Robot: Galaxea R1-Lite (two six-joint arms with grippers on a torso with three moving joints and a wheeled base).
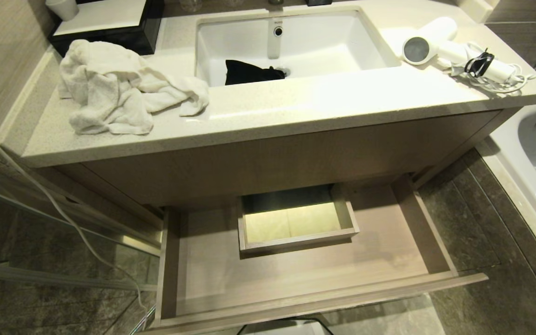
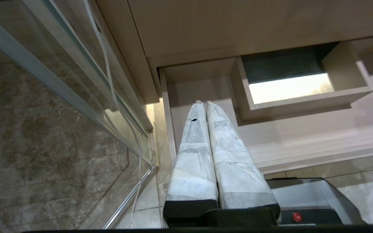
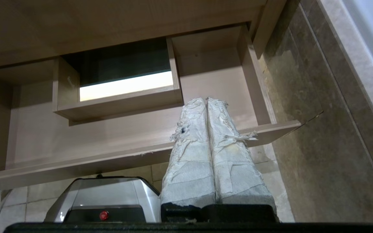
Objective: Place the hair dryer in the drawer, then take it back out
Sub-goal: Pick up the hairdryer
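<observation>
Pulled open below the counter (image 1: 268, 107), the drawer (image 1: 305, 274) sat empty, while the hair dryer (image 1: 440, 42) lay on the counter's right end, its loose cord (image 1: 491, 74) coiled beside it and liable to snag when lifted. Left gripper (image 2: 203, 103) and right gripper (image 3: 206, 99) hung closed, holding nothing.

My head cam looks steeply down on vanity counter (image 1: 268, 121) & open drawer (image 1: 296, 274). Both wrist cams sit low behind their closed fingers, left gripper (image 2: 204, 103) & right gripper (image 3: 206, 99), facing drawer close ahead. All 3 share its boxed cutout (image 1: 296, 221).
</observation>
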